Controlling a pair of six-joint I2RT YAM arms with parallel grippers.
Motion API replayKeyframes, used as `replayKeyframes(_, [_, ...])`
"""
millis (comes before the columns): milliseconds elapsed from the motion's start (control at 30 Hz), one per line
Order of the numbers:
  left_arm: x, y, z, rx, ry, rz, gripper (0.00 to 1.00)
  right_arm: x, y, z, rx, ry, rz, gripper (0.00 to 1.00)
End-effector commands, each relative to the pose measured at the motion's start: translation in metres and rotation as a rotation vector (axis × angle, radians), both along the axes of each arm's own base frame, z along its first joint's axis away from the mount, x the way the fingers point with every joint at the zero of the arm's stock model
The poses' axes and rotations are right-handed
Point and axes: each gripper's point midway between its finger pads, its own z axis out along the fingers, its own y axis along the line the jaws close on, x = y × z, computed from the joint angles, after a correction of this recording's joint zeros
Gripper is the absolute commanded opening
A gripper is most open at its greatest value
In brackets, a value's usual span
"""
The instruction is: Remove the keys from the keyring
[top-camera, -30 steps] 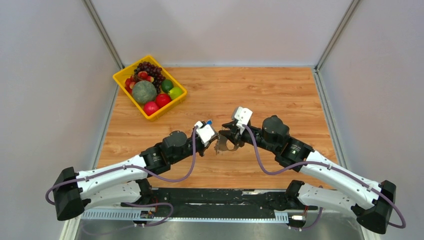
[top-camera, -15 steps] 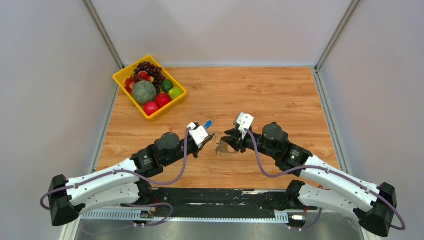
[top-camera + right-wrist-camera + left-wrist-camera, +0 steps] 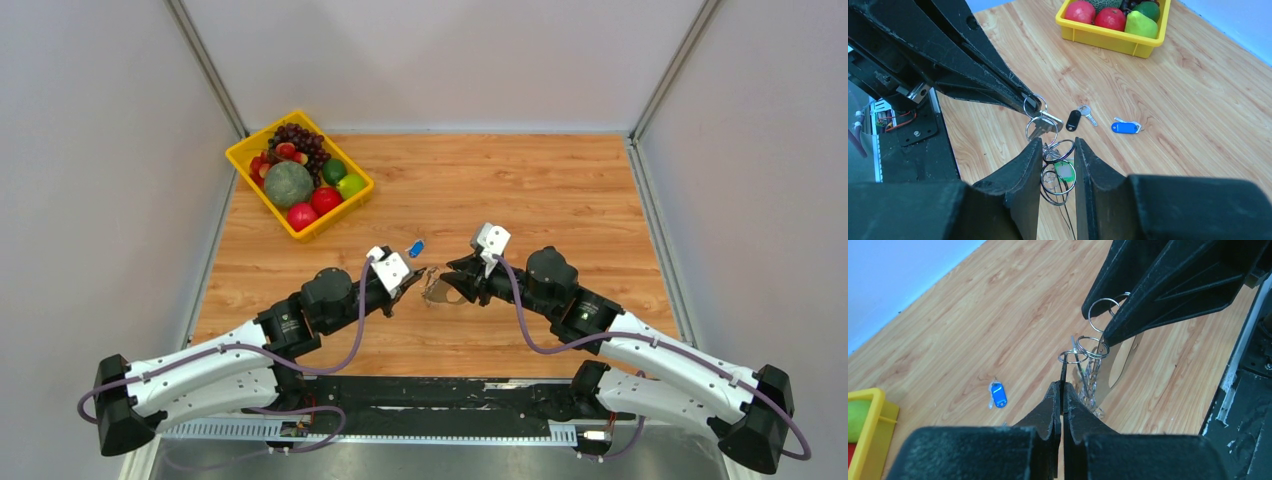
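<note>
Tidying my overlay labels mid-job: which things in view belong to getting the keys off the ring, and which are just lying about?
Job:
- keyring
- keys hanging on it
- left hand, pinching one key's small ring
- right hand, closed on the keyring
- loose blue tag and black-tagged key, probably already off

Lying about:
- yellow tray
- fruit in it

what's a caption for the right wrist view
Right tool holds the keyring while left tool pinches a key; black-tagged key and blue tag lie loose on the table.
</note>
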Motion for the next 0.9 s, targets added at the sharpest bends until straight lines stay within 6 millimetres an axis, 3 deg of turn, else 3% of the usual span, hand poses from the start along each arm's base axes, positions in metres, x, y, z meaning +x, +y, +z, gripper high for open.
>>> replayKeyframes(0, [0.0, 0.001, 0.013, -0.071, -0.007, 0.011, 0.0, 0.001, 0.0, 0.025, 0.07, -0.045, -0.01, 0.0])
replayKeyframes(433, [-0.008, 0.002, 0.004, -0.218, 0.095, 0.026, 0.0, 0.003, 0.003, 0.058, 0.052, -0.151, 0.026, 0.0])
replayKeyframes(633, [-0.02, -0.004, -0.004, -0.219, 0.152, -0.031, 0.19, 0.002, 0.007, 0.061, 0.029, -0.147, 0.05, 0.0])
replayKeyframes(867, [-0.023, -0.004, -0.013, -0.187, 0.154, -0.049, 0.28, -0.009, 0.015, 0.063, 0.016, -0.15, 0.134, 0.0])
